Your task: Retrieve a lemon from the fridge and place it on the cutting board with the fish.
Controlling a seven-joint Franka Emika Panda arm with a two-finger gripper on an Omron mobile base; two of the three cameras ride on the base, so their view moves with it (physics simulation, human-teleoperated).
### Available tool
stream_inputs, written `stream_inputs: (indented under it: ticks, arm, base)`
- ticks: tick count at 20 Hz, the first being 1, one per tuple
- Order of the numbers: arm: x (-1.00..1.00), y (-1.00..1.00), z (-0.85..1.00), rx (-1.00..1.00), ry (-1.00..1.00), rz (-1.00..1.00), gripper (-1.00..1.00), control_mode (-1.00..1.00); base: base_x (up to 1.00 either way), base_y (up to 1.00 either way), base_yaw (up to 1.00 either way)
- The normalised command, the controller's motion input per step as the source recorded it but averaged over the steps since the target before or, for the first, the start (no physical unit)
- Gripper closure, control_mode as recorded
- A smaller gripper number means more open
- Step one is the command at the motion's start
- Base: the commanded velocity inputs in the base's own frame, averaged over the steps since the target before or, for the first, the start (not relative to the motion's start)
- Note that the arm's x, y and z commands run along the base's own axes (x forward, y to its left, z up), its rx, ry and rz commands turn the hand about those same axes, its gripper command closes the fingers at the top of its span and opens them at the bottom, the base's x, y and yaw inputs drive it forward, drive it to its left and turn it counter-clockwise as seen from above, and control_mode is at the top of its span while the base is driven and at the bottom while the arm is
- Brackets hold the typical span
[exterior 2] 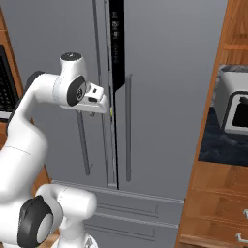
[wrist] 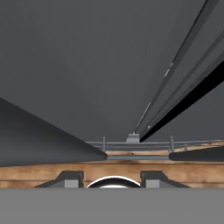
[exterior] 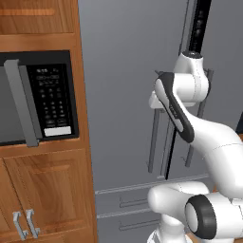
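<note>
Fridge (exterior: 128, 95) stands directly ahead of the tool (wrist: 112, 177), grey doors parted by a narrow dark gap. Tool at the door handles (exterior 2: 128, 126), near that gap; whether its tips are spread or pinching a handle cannot be told. Left of tool: microwave (exterior: 38, 97) set in wood cabinet (exterior: 47, 190). Right of tool: toaster oven (exterior 2: 232, 104) on dark bench (exterior 2: 223, 145).

fridge (exterior 2: 160, 97) interior behind barely parted doors
</note>
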Motion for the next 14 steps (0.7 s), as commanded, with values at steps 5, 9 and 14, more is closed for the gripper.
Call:
stream_inputs:
  ticks: [5,9,14]
  arm:
    - [0.0,0.0,0.0,0.0,0.0,0.0,-1.0,1.0]
    - [0.0,0.0,0.0,0.0,0.0,0.0,-1.0,1.0]
    - [0.0,0.0,0.0,0.0,0.0,0.0,-1.0,1.0]
  base:
    - [-0.16,-0.08,-0.04]
    - [-0.26,-0.35,-0.11]
    - [-0.26,-0.34,-0.08]
